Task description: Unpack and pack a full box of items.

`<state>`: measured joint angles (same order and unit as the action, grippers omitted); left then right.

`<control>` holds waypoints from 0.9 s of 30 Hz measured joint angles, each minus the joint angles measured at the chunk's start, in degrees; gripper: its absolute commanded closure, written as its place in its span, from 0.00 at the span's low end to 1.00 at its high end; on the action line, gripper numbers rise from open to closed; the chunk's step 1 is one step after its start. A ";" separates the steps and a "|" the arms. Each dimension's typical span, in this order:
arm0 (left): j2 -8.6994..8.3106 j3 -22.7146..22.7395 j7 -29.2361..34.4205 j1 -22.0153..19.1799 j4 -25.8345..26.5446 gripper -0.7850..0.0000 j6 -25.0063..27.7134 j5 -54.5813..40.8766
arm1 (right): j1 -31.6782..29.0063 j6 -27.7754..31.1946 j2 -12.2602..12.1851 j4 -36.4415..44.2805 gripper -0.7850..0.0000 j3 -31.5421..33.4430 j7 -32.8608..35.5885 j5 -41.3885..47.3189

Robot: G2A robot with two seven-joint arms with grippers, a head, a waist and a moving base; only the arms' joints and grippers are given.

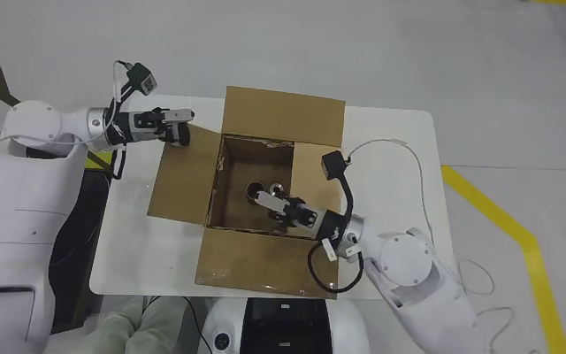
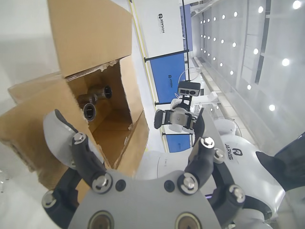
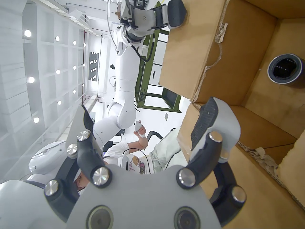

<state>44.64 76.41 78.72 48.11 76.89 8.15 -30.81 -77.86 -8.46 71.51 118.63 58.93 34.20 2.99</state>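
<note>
Currently, top view: box (image 1: 274, 115) sits open mid-table (image 1: 389, 168), three flaps folded out, the right one folded in over the opening. Right gripper (image 1: 276, 205) is over the box opening near its near wall, just beside two dark cylinders (image 1: 254, 189) on the box bottom; can't tell contact from this angle. Left gripper (image 1: 181, 126) is at the far corner of the flap (image 1: 181, 181) on the left arm's side, outside the cavity. White cable (image 1: 416, 168) loops across the table by the right arm. Grey floor around, with a yellow stripe (image 1: 500, 208).

Left wrist view: fingers (image 2: 59, 125) spread wide, holding nothing. One lies against the flap edge, the other is out in free air. Three hollow metal cylinders lie bunched in a corner of the box bottom, well apart from these fingers. Right gripper is farther off, past the box rim. Blue and white panels (image 2: 166, 32) stand behind, under a ceiling with spot lights.

Right wrist view: fingers spread wide, nothing between them. One ribbed pad (image 3: 205, 120) is just beside the rim of the box's near wall. One cylinder, bore facing the camera, lies deeper in on the bottom, apart from the pads. Left gripper is at the far flap's edge, touching cardboard. Green frame (image 3: 152, 72) stands in a white hall behind.
</note>
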 measured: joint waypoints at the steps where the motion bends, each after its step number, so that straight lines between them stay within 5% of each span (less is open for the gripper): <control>1: -0.02 0.10 -0.25 0.02 1.62 0.00 -0.34 -0.04 | -0.44 -0.29 -0.13 0.30 0.00 0.60 0.08 0.00; 13: 1.22 -7.55 -2.31 -2.28 14.82 0.00 -6.12 4.61 | -4.23 -2.70 -1.35 3.48 0.00 5.28 3.54 1.23; 20: 2.23 -12.78 -3.29 -5.00 16.38 0.00 -8.87 8.46 | -6.06 -2.98 -1.80 4.25 0.00 5.91 4.37 1.44; 27: 2.27 -13.03 -3.09 -5.25 16.30 0.00 -9.09 8.68 | -6.41 -3.03 -1.95 4.29 0.00 6.08 4.66 1.57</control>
<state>46.91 63.39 75.63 42.86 93.19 -0.94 -22.13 -84.28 -11.49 69.56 122.92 65.02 38.87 4.57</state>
